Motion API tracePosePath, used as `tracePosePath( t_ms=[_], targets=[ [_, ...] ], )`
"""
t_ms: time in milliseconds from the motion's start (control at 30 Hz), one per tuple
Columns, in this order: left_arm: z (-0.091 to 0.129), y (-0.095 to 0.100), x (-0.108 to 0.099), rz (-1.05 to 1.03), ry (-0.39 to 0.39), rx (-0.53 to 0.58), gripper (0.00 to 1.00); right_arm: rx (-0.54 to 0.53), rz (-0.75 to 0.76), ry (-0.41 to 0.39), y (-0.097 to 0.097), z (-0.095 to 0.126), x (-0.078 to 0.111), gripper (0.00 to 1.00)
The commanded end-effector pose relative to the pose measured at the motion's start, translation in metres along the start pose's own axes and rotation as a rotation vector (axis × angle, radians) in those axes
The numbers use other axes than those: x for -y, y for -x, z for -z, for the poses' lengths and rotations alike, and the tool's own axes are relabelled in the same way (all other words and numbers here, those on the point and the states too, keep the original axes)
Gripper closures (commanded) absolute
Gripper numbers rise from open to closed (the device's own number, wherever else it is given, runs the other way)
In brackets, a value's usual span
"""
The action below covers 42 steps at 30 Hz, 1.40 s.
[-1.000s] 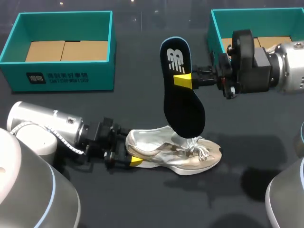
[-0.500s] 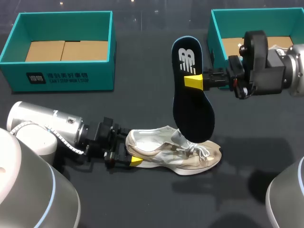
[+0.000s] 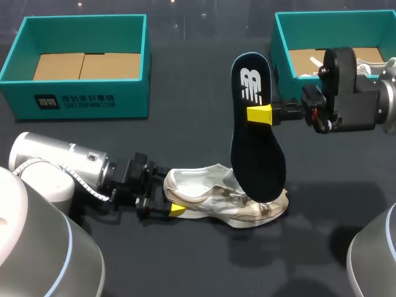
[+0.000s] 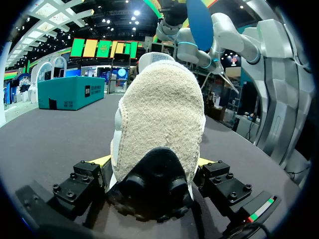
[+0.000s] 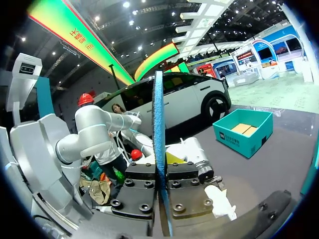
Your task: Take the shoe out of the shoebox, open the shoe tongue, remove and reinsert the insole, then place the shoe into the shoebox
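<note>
Shoe [image 3: 226,201] lying on table [image 3: 185,260], heel pinched from both sides by left gripper [image 3: 175,209] | insole [image 3: 257,154] clamped in right gripper [image 3: 263,114], upright, logo end up, lower end over shoe's toe | left wrist view: yellow tips flank heel | right wrist view: insole edge-on between jaws | left arm low, right arm level before teal shoebox [image 3: 276,46].

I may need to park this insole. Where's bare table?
Bare table lies between the left shoebox and the insole, and right of the shoe, nearer the robot than the right gripper. Crowded: the shoe, with the left gripper on its heel and the insole tip at its toe.
</note>
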<state>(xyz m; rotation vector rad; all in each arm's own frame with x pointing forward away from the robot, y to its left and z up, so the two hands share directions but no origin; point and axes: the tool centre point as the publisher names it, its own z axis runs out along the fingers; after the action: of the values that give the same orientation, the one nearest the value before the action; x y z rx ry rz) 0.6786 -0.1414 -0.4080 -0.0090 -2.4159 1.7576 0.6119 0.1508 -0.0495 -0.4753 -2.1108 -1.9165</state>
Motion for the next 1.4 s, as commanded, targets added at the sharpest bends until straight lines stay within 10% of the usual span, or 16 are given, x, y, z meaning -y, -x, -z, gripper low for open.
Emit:
tracePosePath(
  t_ms=[33, 300, 467, 1400],
  targets=[
    [0.0, 0.0, 0.0, 0.0, 0.0, 0.002, 1.0, 0.007, -0.001, -0.004, -0.004, 0.004, 0.0, 1.0],
    [0.001, 0.001, -0.001, 0.016, 0.008, 0.004, 1.0, 0.007, -0.001, -0.004, -0.004, 0.004, 0.0, 1.0],
    [0.006, 0.005, -0.001, 0.029, 0.038, 0.012, 0.0, 0.007, -0.001, -0.004, -0.004, 0.004, 0.0, 1.0],
    [0.052, 0.005, 0.003, -0.04, 0.494, 0.028, 0.0, 0.007, -0.001, -0.004, -0.004, 0.004, 0.0, 1.0]
  ],
)
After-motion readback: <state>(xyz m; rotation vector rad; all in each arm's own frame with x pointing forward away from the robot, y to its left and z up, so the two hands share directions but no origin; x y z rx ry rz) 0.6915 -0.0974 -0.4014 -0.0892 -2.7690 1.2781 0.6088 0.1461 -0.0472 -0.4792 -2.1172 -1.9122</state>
